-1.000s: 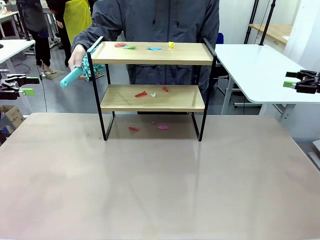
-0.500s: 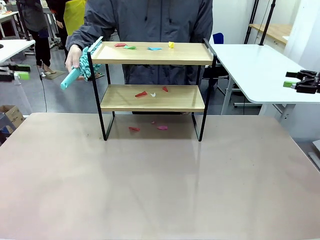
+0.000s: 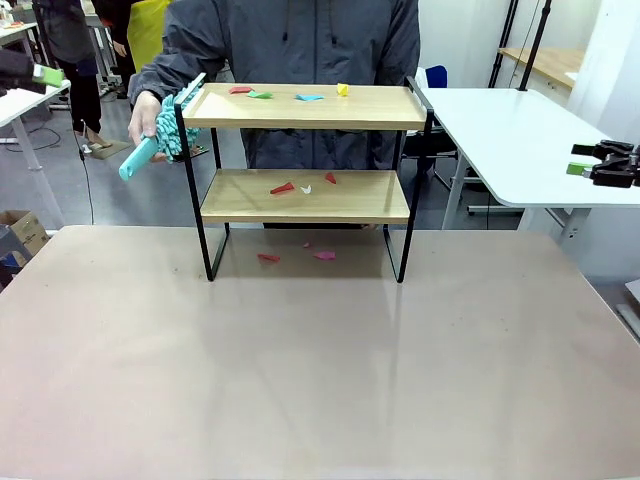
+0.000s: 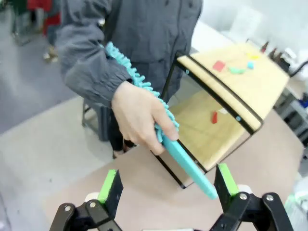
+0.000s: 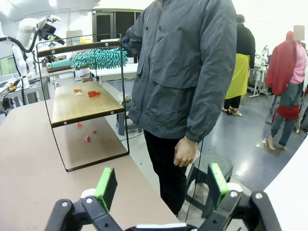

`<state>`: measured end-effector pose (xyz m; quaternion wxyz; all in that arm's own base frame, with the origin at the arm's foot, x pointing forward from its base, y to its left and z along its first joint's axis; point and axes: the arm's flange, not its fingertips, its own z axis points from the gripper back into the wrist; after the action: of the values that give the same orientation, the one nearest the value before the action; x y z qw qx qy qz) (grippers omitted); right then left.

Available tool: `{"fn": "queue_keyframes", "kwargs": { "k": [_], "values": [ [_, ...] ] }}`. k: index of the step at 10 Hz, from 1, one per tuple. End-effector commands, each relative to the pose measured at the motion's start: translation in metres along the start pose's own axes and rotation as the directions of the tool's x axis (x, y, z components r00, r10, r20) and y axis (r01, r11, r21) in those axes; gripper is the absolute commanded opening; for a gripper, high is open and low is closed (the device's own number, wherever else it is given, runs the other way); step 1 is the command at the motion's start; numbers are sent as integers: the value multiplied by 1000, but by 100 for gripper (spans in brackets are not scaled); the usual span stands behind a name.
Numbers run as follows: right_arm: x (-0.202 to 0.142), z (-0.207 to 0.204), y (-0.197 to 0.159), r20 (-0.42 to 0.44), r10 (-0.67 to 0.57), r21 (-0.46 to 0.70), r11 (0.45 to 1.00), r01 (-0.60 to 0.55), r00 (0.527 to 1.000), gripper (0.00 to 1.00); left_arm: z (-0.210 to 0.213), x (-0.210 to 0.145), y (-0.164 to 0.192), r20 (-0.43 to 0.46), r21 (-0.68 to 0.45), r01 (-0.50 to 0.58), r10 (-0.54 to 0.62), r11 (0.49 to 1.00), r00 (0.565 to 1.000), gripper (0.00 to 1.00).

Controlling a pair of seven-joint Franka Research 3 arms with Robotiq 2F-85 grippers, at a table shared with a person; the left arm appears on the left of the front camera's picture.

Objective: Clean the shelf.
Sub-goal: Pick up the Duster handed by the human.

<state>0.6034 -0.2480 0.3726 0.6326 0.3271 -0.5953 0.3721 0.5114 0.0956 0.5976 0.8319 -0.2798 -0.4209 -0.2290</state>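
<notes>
**A:** How do the grippers stand?

**B:** The left gripper (image 4: 167,185) has its jaws spread wide, with nothing between the green pads. From the front it hangs high at the left edge, apart from everything on the bench (image 3: 320,380). The right gripper (image 5: 162,185) is spread and empty too, out at the right side over a white side table (image 3: 520,130).

**A:** What's nearest the left one?

**B:** A person's hand (image 4: 137,115) holding a turquoise duster (image 4: 185,161). The smooth handle points down toward the gripper, and the fluffy part runs up along the grey sleeve.

**A:** And the shelf?

**B:** The shelf (image 3: 305,205) stands upright at the far side of the bench, in front of the person. The duster is held just beside its top left corner; I cannot tell whether they touch.

**A:** Anything on it?

**B:** Paper scraps. The top board carries a red, a green, a blue (image 3: 310,97) and a yellow one. The lower board has two red and a small white one. A red and a pink scrap (image 3: 325,255) lie on the bench between the legs.

**A:** The person's other hand?

**B:** It hangs loose at their side (image 5: 185,151).
</notes>
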Motion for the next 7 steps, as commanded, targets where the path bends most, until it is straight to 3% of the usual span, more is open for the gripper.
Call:
{"fn": "queue_keyframes", "kwargs": {
  "k": [1,3,5,7],
  "values": [
    [2,-1,0,0,4,5,1000,-4,1000,100,-7,9,-51,-117,110,-63,76,992,990,100],
    [2,-1,0,0,4,5,1000,-4,1000,100,-26,13,-92,-231,224,-2,55,975,971,100],
    [2,-1,0,0,4,5,1000,-4,1000,100,-49,10,-107,-329,306,61,45,950,943,100],
    [2,-1,0,0,4,5,1000,-4,1000,100,-45,14,-107,-271,277,56,22,959,962,100]
  ]
}}
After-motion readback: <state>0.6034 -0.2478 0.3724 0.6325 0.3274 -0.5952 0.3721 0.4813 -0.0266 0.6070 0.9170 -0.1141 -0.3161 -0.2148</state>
